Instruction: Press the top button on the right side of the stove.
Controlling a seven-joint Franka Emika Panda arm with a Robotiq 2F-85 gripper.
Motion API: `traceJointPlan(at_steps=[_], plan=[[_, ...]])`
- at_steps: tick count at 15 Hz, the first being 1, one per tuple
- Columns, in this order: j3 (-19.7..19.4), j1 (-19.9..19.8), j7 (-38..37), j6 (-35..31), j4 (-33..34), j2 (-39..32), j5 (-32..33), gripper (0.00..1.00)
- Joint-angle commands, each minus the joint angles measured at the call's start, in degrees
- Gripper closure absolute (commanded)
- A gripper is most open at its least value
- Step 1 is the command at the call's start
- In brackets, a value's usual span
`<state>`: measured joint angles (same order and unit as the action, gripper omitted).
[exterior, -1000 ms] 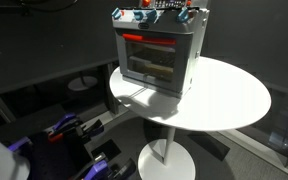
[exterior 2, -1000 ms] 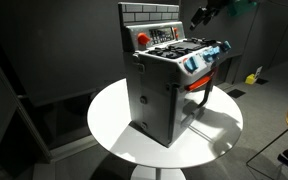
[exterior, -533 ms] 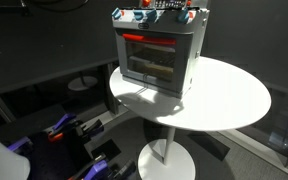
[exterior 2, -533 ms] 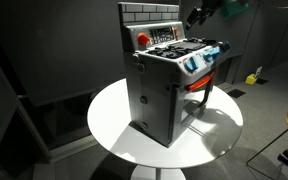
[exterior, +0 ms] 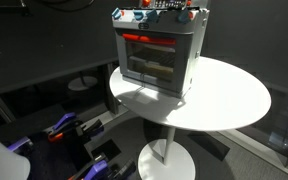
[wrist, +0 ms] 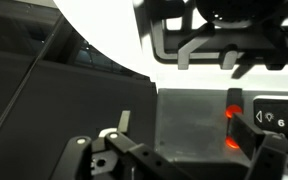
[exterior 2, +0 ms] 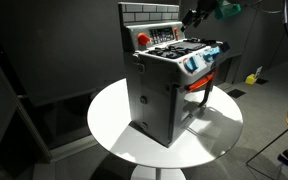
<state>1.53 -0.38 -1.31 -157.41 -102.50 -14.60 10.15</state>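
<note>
The grey toy stove point(exterior: 156, 55) stands on a round white table point(exterior: 234, 100), with a glass door, a red bar and red and blue knobs along the top. It also shows in an exterior view point(exterior 2: 169, 85). My gripper point(exterior 2: 194, 15) hovers above the stove, in front of its back panel, touching nothing. In the wrist view the gripper point(wrist: 184, 125) is open and empty over the stove's grey surface point(wrist: 189, 110). Two glowing red buttons, an upper one point(wrist: 231, 113) and a lower one point(wrist: 231, 143), sit by my right finger.
The white table point(exterior 2: 114, 120) stands on a single pedestal point(exterior: 164, 150). A red round button point(exterior 2: 142, 38) sits on the stove's tiled back panel. Dark walls and floor surround the table, with purple and orange clamps point(exterior: 59, 130) on a black stand.
My gripper has drifted slightly toward the stove's back panel. The stove has not moved.
</note>
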Motion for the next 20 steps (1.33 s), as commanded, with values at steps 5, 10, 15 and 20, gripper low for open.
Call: traceJointPlan(at_steps=[5, 10, 15, 20], plan=[[0.6, 0.5, 4.4, 0.3, 4.7, -3.2, -4.0, 0.00], [0.8, 0.3, 5.1, 0.2, 6.2, -4.5, -4.2, 0.00], [1.1, 0.0, 6.9, 0.1, 7.7, -5.8, -5.3, 0.00], [1.0, -0.2, 8.1, 0.5, 8.6, -6.3, -5.8, 0.00]])
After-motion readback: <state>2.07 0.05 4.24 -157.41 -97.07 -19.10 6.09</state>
